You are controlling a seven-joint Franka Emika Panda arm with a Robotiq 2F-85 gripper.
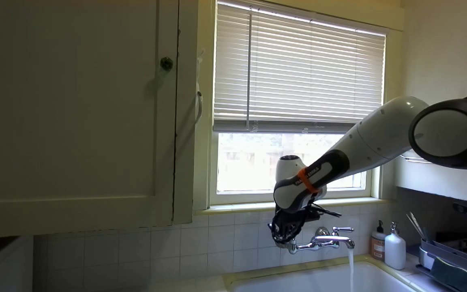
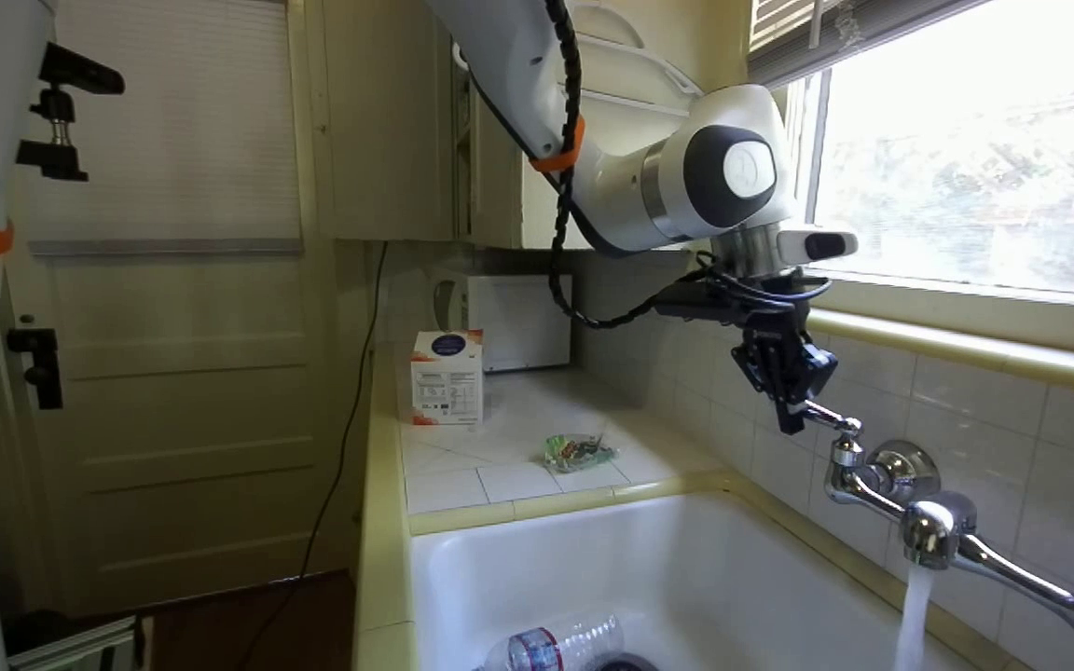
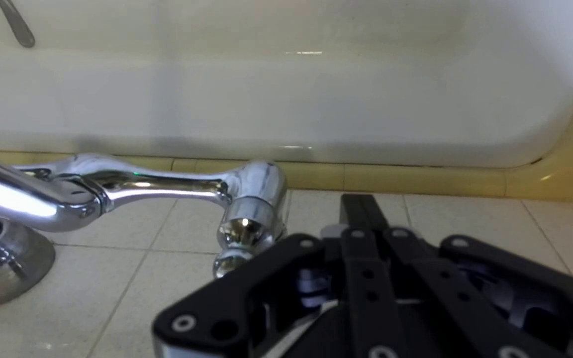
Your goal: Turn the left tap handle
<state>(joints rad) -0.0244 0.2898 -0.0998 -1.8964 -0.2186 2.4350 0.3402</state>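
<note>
The left tap handle (image 2: 828, 416) is a small chrome lever at the near-window end of the tap (image 2: 882, 503). In the wrist view part of the handle (image 3: 232, 260) shows beside the gripper's left linkage, and the rest is hidden behind it. My gripper (image 2: 792, 417) is shut, its fingertips (image 3: 358, 205) pressed together with nothing visible between them. It points down at the handle's outer end; whether it touches is unclear. In an exterior view the gripper (image 1: 284, 236) covers most of the handle. Water (image 1: 351, 269) runs from the spout (image 1: 349, 242).
The tap's right handle (image 1: 343, 229) is on the far side of the spout. Below is the white sink (image 2: 705, 578) with a plastic bottle (image 2: 546, 650). The tiled wall (image 3: 465, 223) is close behind. Soap bottles (image 1: 395, 249), a box (image 2: 447, 382) and a crumpled wrapper (image 2: 578, 452) stand around.
</note>
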